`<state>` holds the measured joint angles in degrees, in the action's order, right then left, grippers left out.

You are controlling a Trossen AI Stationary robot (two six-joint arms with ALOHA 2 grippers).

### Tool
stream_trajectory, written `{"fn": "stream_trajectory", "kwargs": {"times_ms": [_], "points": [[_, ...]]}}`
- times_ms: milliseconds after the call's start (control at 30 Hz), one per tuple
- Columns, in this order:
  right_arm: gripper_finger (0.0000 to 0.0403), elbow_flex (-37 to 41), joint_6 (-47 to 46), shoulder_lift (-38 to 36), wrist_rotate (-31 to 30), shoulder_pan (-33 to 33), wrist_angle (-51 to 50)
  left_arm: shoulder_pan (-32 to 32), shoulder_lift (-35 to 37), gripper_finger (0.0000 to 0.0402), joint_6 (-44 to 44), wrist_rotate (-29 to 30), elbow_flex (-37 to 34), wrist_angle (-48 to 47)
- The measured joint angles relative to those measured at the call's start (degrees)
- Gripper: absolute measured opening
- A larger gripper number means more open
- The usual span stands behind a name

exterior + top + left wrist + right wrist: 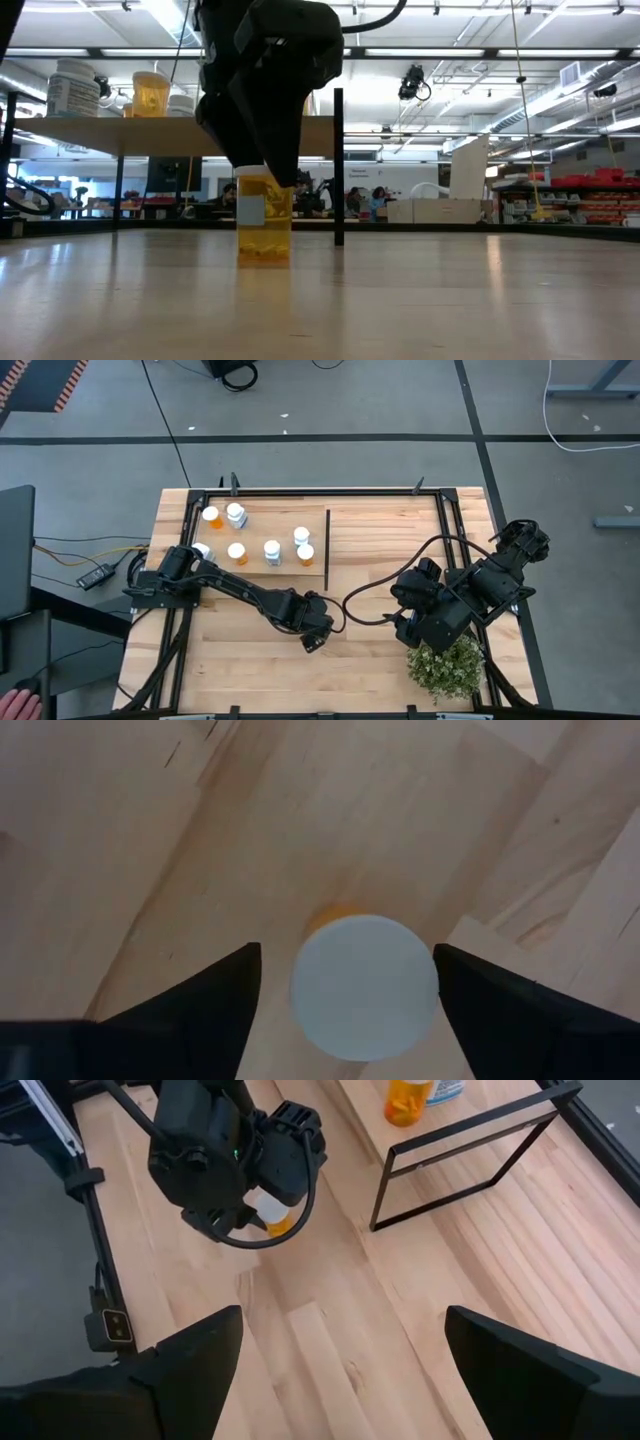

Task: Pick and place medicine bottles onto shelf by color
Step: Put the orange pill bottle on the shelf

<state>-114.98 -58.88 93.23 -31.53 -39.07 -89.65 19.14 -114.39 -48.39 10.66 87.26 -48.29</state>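
Left gripper [345,1010] open astride orange bottle [264,217], not yet clamped; off-centre closing could tip it.

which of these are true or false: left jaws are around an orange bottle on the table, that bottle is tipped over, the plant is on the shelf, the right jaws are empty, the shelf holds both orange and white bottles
1. The left gripper has its jaws either side of an orange bottle on the table. True.
2. That bottle is tipped over. False: it stands upright.
3. The plant is on the shelf. False: it sits on the table by the right arm.
4. The right gripper is empty. True.
5. The shelf holds orange and white bottles. True.
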Motion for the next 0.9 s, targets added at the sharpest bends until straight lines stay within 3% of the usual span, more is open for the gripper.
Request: {"fn": "stream_trajectory", "kwargs": {"times_ms": [900], "points": [[0.0355,0.0,0.54,0.0,0.02,0.0,-0.02,-0.35,0.0,0.0227,2.44,-4.67,0.0,-0.05]]}}
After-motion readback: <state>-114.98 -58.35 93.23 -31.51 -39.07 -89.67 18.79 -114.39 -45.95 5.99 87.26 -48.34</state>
